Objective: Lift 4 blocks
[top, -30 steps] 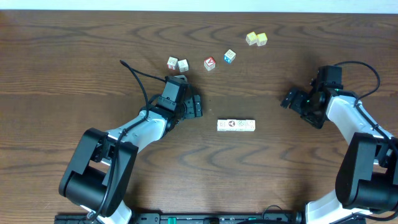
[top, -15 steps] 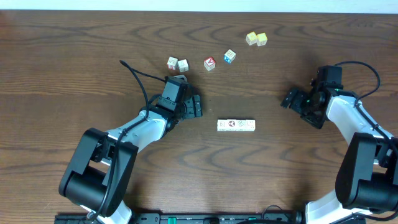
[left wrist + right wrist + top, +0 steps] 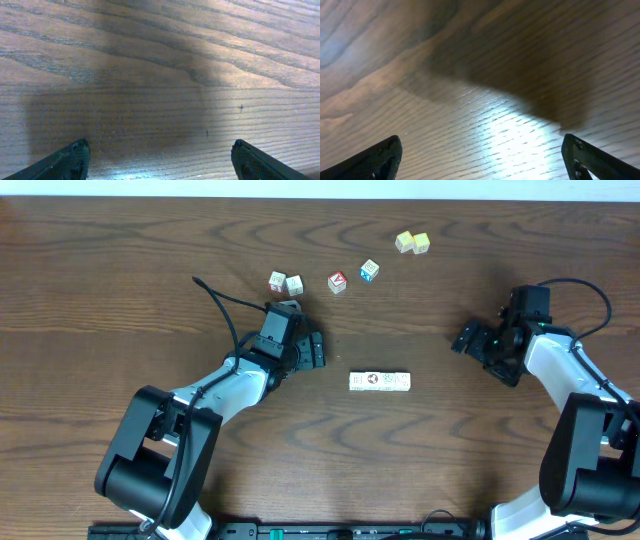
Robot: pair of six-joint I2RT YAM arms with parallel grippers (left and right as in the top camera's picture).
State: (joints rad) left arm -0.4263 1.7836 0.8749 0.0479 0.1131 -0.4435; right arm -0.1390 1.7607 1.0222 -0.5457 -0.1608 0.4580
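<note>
Left claw (image 3: pixel 160 162) spread wide, empty, low over the bench (image 3: pixel 120 260), just left of the blocks (image 3: pixel 380 381) and slightly farther back. Right claw (image 3: pixel 480 165) spread wide too, empty, well to their right. Blocks touching in one straight row, flat on the bench, nearer than the scattered coloured cubes (image 3: pixel 337 282).

Dark brown wood on the table (image 3: pixel 120 260), grain plain to see, smooth and half-glossy with pale glare in places. Matt cream-white faces with faint print on the blocks (image 3: pixel 380 381), material not clear. Matt black plastic on the left gripper (image 3: pixel 160 147) and right gripper (image 3: pixel 480 150).
</note>
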